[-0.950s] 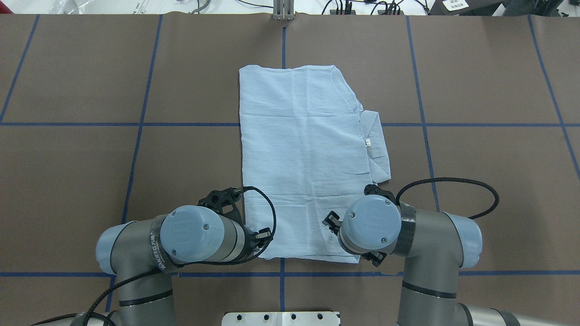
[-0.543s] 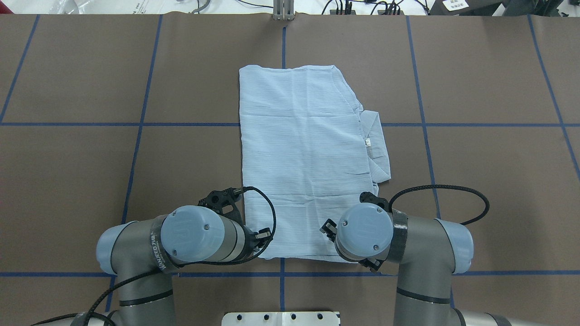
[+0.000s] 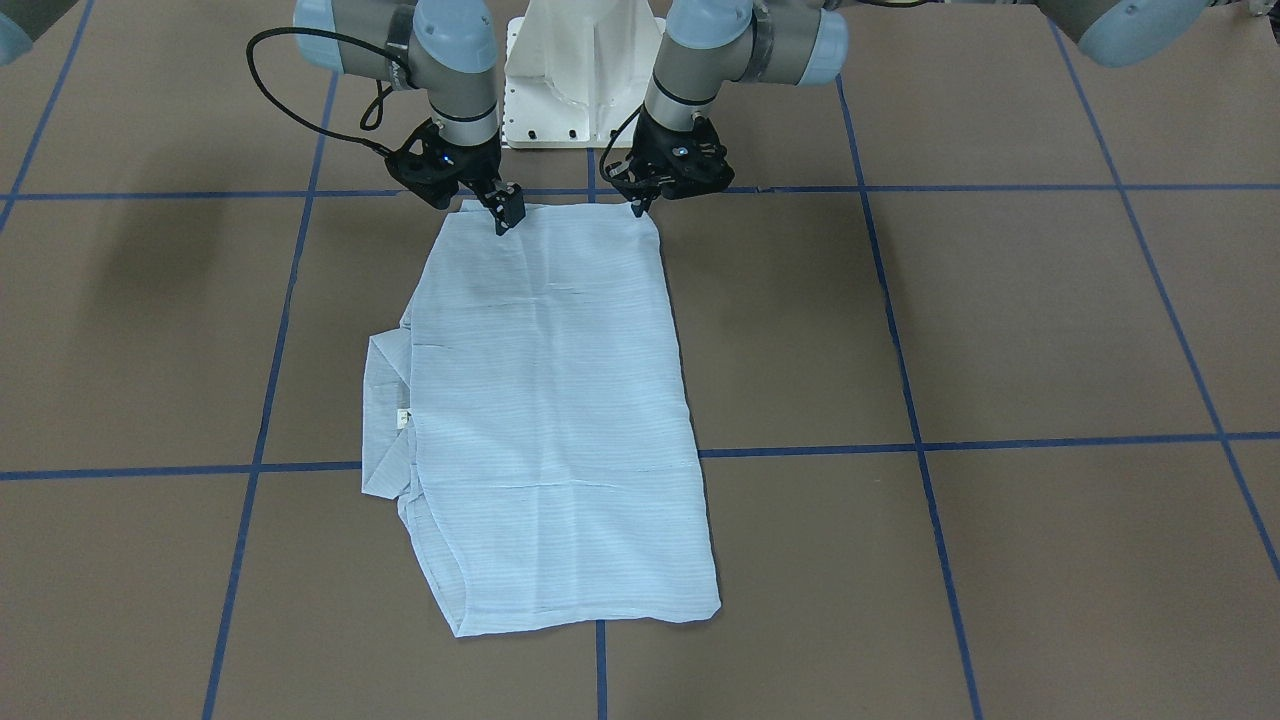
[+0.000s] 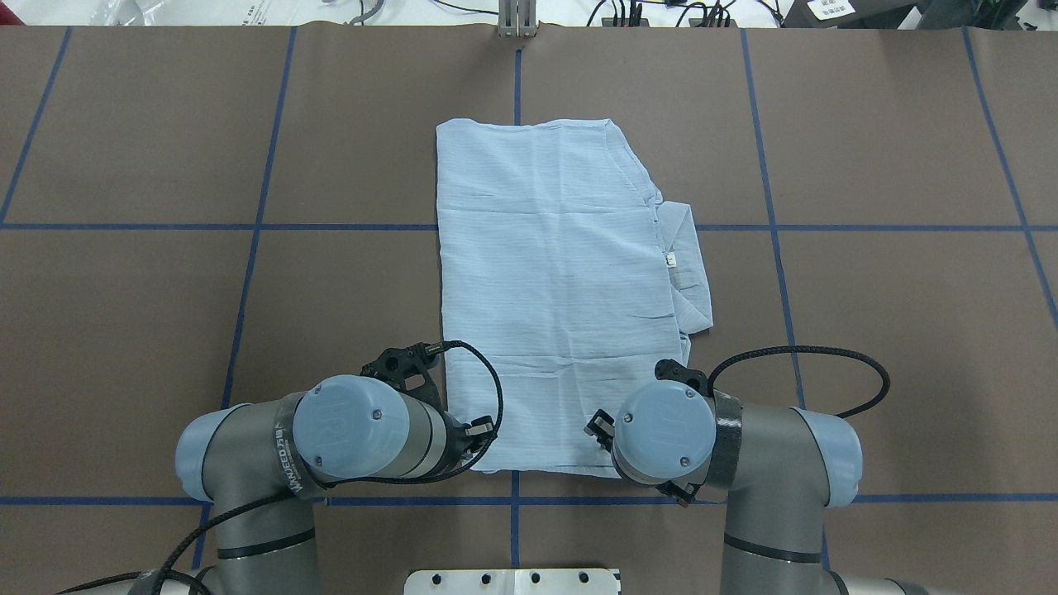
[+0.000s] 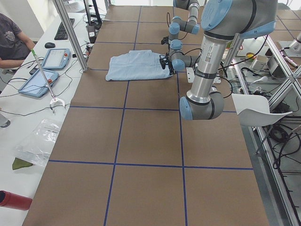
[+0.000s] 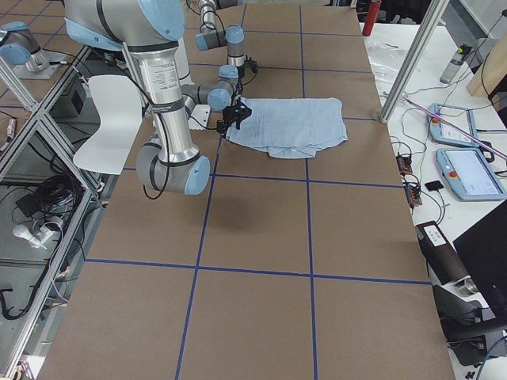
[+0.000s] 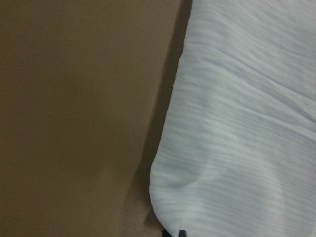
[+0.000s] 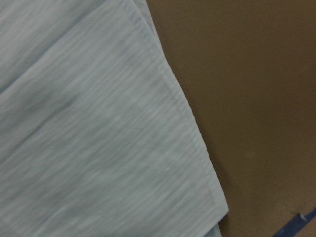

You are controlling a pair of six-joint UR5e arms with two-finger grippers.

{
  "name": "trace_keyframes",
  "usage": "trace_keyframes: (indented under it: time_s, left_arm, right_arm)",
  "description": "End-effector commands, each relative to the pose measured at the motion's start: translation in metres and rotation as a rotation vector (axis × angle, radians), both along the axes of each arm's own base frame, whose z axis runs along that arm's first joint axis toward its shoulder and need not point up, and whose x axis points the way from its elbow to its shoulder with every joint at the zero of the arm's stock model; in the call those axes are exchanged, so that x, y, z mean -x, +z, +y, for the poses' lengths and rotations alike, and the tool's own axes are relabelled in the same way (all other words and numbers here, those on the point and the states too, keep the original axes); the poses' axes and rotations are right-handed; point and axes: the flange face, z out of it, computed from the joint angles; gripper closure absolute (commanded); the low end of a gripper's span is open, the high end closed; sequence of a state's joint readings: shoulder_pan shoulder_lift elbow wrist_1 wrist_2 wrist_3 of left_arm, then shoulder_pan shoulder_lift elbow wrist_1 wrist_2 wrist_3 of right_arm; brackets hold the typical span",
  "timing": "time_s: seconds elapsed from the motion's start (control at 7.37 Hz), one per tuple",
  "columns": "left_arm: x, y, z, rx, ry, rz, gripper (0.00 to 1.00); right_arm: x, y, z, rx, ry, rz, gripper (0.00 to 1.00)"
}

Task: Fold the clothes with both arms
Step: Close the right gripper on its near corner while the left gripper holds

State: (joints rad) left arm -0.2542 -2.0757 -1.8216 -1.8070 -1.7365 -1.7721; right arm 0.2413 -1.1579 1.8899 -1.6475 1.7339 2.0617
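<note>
Two robot hands at the near corners of a pale blue shirt (image 4: 554, 289) laid on a brown desk (image 4: 868, 165).

We see the shirt lying flat as a tall rectangle at the desk's middle, its near edge just short of a blue tape line (image 4: 372, 501) in front of the robot. The left hand (image 3: 645, 200) sits at the near left corner, the right hand (image 3: 505, 212) at the near right corner. The left hand's fingers are together, the right hand's fingers apart. The shirt's left edge runs straight, and a folded collar part (image 4: 688, 268) juts past the right edge. Bare desk lies wide on both sides and beyond the far edge.
</note>
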Motion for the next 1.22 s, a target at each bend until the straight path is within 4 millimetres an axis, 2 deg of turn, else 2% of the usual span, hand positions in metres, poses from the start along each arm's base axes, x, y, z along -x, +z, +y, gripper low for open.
trace_keyframes:
  time_s: [0.0, 0.81, 0.95, 1.09]
  left_arm:
    - [-0.0005, 0.0005, 0.0006, 0.003, 0.000, -0.001, 1.00]
    - [-0.0009, 0.0009, 0.0005, 0.004, -0.001, -0.001, 1.00]
    - [-0.0009, 0.0011, 0.0004, 0.004, -0.001, -0.002, 1.00]
    - [-0.0005, 0.0011, -0.0004, 0.005, -0.004, -0.002, 1.00]
  right_arm:
    - [0.0006, 0.0036, 0.0020, -0.001, -0.006, 0.006, 0.00]
    - [0.0034, 0.0052, 0.0079, -0.001, -0.018, 0.009, 0.00]
    - [0.0034, 0.0052, 0.0078, -0.003, -0.018, 0.009, 0.01]
    - [0.0038, 0.0052, 0.0087, -0.003, -0.019, 0.009, 0.07]
